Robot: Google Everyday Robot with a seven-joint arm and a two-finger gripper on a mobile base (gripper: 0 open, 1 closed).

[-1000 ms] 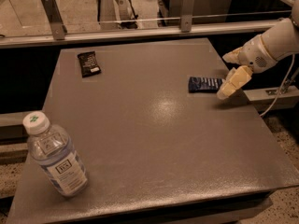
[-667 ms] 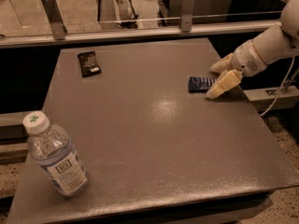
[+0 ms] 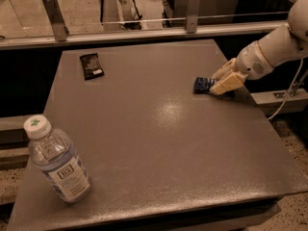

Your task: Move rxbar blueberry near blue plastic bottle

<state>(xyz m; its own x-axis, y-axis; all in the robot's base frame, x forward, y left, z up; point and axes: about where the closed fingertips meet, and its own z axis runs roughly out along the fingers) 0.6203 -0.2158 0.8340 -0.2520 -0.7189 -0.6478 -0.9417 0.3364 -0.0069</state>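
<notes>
The rxbar blueberry, a flat dark navy wrapper with white print, lies near the table's right edge. My gripper comes in from the right on a white arm and sits over the bar's right end. Its cream fingers are drawn close together on that end and hide it. The bar still rests on the table. The blue plastic bottle, clear with a white cap, a green mark and a white label, stands upright at the front left corner, far from the bar.
A smaller black wrapper with a white patch lies at the back left. The grey table ends close to the bar's right. A metal rail runs behind it. A cable hangs at the right.
My gripper has moved down and left onto the bar's right end, and its fingers have come closer together. The bar, the bottle and the black wrapper have not moved.
</notes>
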